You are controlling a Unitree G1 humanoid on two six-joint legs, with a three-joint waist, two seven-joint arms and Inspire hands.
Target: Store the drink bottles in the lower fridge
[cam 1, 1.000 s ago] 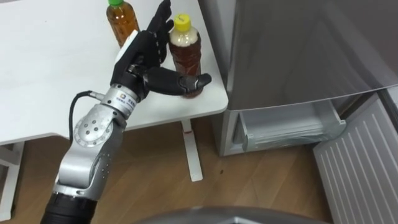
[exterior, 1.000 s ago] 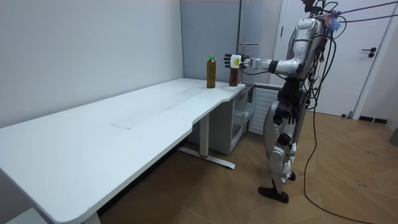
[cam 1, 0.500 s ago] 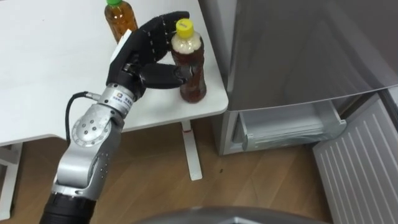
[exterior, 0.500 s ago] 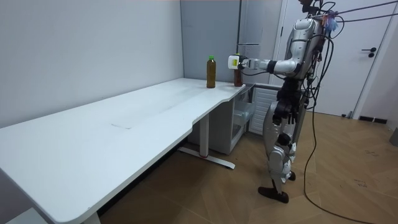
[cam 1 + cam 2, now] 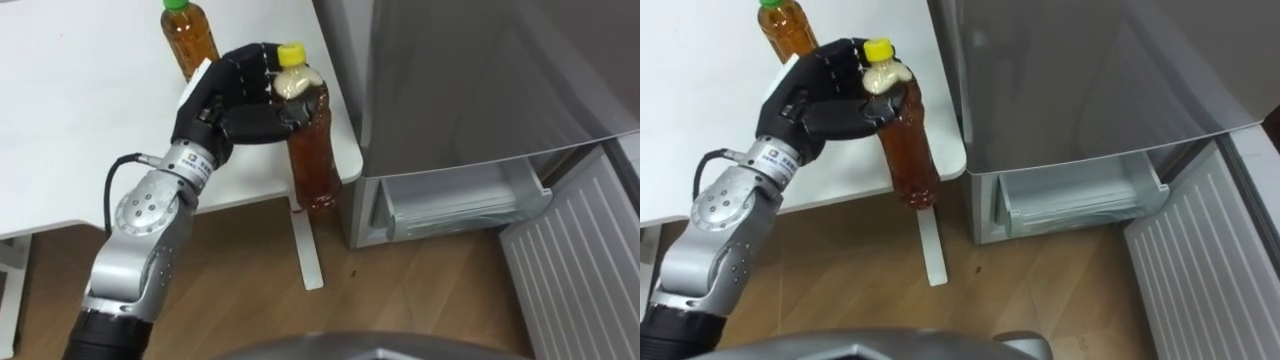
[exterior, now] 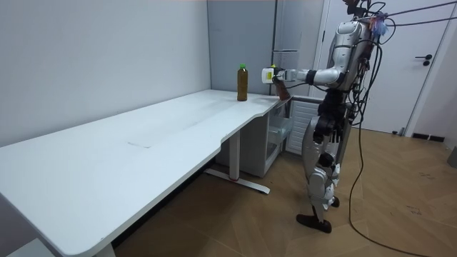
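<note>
A bare office-like room: long white desk (image 6: 143, 150), grey fridge (image 5: 480, 80) in the corner, white door (image 6: 421, 86), wood floor (image 6: 400, 214).

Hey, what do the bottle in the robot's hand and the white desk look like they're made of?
The bottle in the left hand looks like clear plastic: the brown drink shows through. Its yellow cap looks opaque plastic. The desk has a smooth matt white top, perhaps laminate.

Just a long white worktop (image 6: 128, 153) along the grey wall (image 6: 107, 57) on the left, standing on a white leg (image 6: 234, 160) over wood-plank floor (image 6: 400, 207). White door (image 6: 418, 86) far right, dark handle.
</note>
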